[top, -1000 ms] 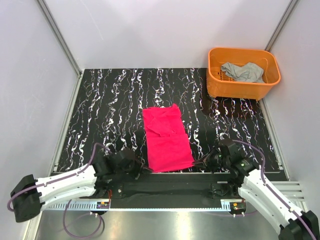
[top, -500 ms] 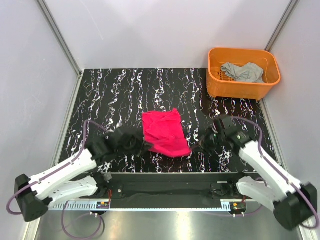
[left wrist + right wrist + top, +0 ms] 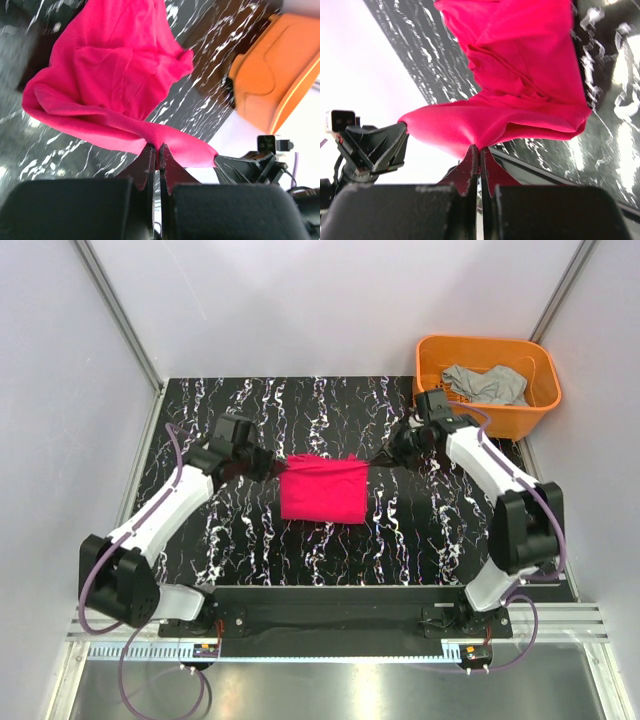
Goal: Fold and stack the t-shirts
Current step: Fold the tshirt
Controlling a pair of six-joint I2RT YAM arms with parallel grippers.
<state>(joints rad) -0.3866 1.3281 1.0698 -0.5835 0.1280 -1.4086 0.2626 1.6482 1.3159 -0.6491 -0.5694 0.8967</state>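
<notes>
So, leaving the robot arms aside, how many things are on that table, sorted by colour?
Pink t-shirt: 1
Grey t-shirt: 1
Orange basket: 1
Total: 3

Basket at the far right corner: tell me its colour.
The basket is orange; the top view shows it best.

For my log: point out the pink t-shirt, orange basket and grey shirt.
pink t-shirt [image 3: 322, 495], top external view, centre of cloth
orange basket [image 3: 470, 420], top external view, front wall
grey shirt [image 3: 487, 383], top external view, its middle
</notes>
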